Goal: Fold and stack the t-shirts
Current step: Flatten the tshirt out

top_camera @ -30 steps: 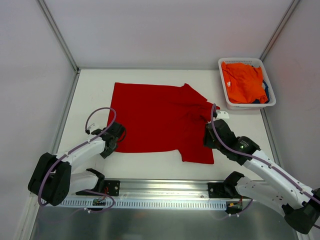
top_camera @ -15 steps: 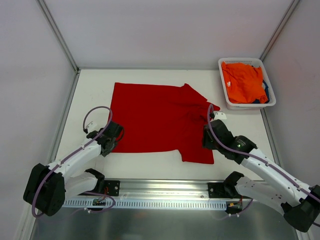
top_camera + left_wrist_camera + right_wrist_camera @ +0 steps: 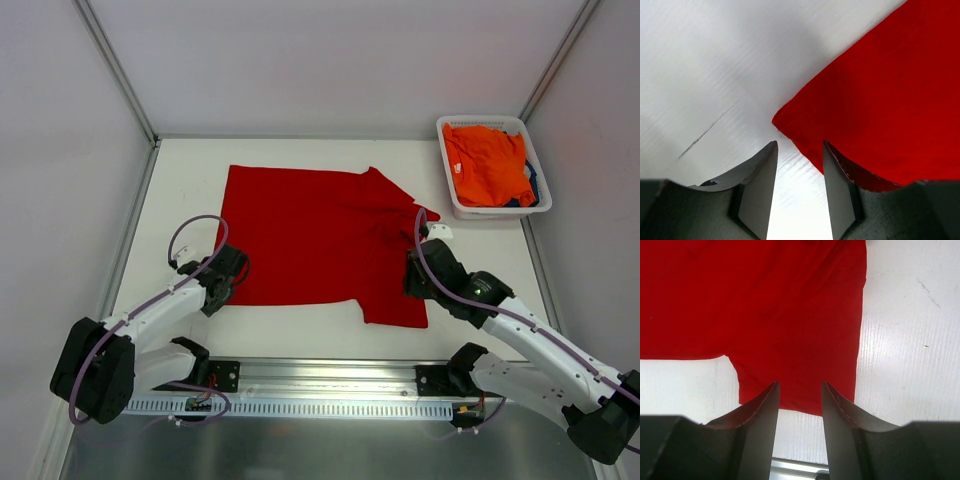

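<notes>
Here, your left end effector (image 3: 799, 145) stood released at the near left corner of the bright red cloth t-shirt (image 3: 310, 230), spread flat on the white worktop (image 3: 185, 175); your right end effector (image 3: 800, 385) hung released over its sleeve. The bright orange cloth t-shirt (image 3: 485, 165) lay in the white plastic basket (image 3: 447, 195).

A red t-shirt (image 3: 320, 240) lies flat on the white bench (image 3: 190, 190). Its near left corner is just in front of the left tool (image 3: 232, 272). Its right edge lies under the right tool (image 3: 412, 272). Well beyond the right tool, a white basket (image 3: 445, 190) holds an orange t-shirt (image 3: 485, 165) and some dark blue cloth (image 3: 531, 185).
</notes>
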